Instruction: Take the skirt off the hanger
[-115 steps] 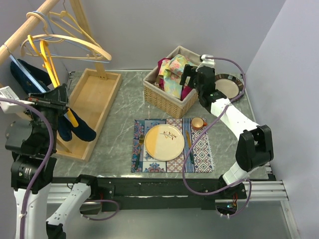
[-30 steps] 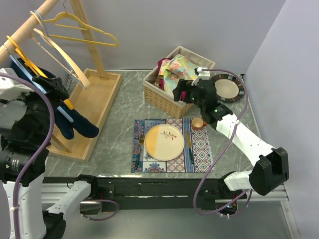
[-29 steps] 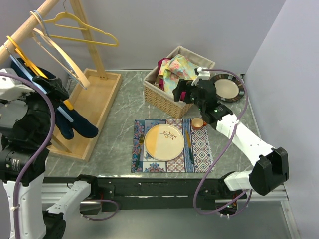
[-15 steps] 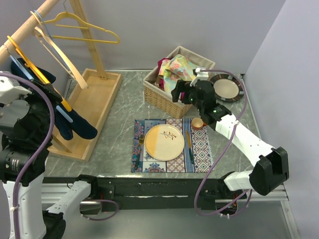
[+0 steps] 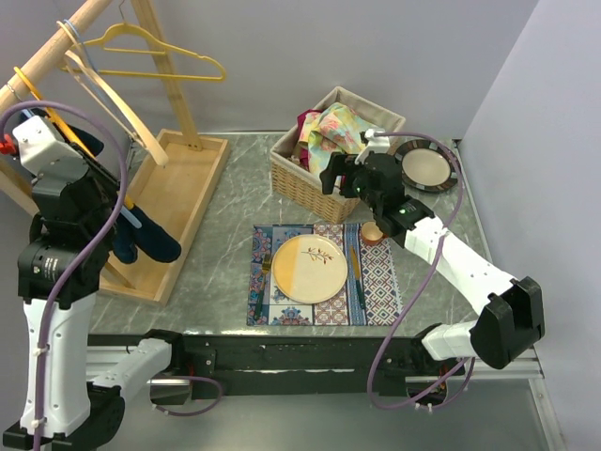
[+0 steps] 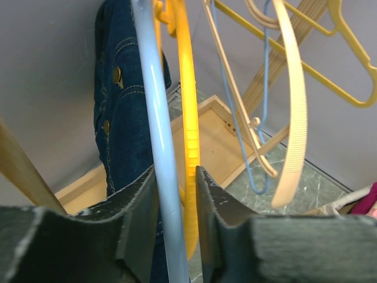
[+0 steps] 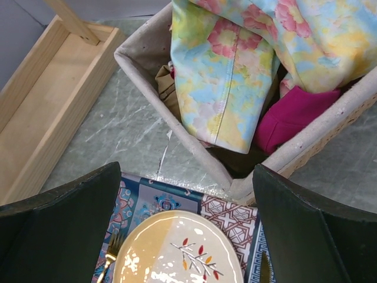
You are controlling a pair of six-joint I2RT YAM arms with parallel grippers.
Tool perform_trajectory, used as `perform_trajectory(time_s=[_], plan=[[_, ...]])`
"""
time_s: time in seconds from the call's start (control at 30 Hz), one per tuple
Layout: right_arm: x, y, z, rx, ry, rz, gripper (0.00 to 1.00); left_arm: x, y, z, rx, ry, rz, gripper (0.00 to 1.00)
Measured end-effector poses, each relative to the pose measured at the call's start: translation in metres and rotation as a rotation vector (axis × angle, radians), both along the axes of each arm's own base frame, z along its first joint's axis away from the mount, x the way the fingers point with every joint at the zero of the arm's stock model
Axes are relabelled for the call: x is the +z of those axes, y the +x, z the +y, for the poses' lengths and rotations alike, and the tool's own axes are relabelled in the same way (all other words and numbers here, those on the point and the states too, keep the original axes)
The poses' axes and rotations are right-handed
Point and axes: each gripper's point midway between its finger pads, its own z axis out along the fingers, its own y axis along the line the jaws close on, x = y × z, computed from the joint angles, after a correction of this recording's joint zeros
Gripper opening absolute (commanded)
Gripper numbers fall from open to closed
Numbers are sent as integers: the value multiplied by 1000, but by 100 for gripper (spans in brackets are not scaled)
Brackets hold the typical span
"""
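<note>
The dark denim skirt (image 5: 150, 241) hangs at the left end of the rack, its buttoned waist (image 6: 121, 118) showing in the left wrist view. A light blue hanger (image 6: 156, 118) and a yellow hanger (image 6: 187, 130) run side by side in front of it. I cannot tell which of them carries the skirt. My left gripper (image 6: 177, 177) has its fingers closing on both bars together, and stands high beside the rack (image 5: 105, 193). My right gripper (image 5: 338, 175) hovers wide open over the basket's near corner and the placemat (image 7: 187, 177), holding nothing.
A wooden rail (image 5: 56, 47) carries a beige hanger (image 5: 113, 103) and another yellow hanger (image 5: 164, 58). Below lies a wooden tray (image 5: 178, 197). A basket (image 5: 302, 184) of clothes, a plate (image 5: 310, 268) on a patterned placemat (image 5: 383, 291), a small cup (image 5: 373, 232) and a dark plate (image 5: 427, 164) sit to the right.
The left arm has come down along the rack and its jaws are narrowing onto the blue and yellow hanger bars. The right gripper has drifted slightly left, still open.
</note>
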Motion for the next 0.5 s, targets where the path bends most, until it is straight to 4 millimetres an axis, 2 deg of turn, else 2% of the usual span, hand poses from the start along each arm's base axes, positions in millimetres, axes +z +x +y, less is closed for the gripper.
perform_trajectory(time_s=[0.17,0.23,0.27,0.3,0.37,0.5], plan=[[0,-4,7,15,-2,-1,100,-1,-5,5,28,2,-4,25],[0,-5,9,19,-3,-1,100,0,-8,6,34,2,-9,26],[0,-5,9,20,-3,-1,100,1,-9,6,34,1,-13,30],[0,-6,10,20,-4,0,100,1,-10,6,33,1,-15,42],[-1,-6,10,20,-5,0,100,3,-13,7,33,1,-19,49],[-1,-7,11,20,-7,-1,100,15,-20,8,36,-8,-52,40]])
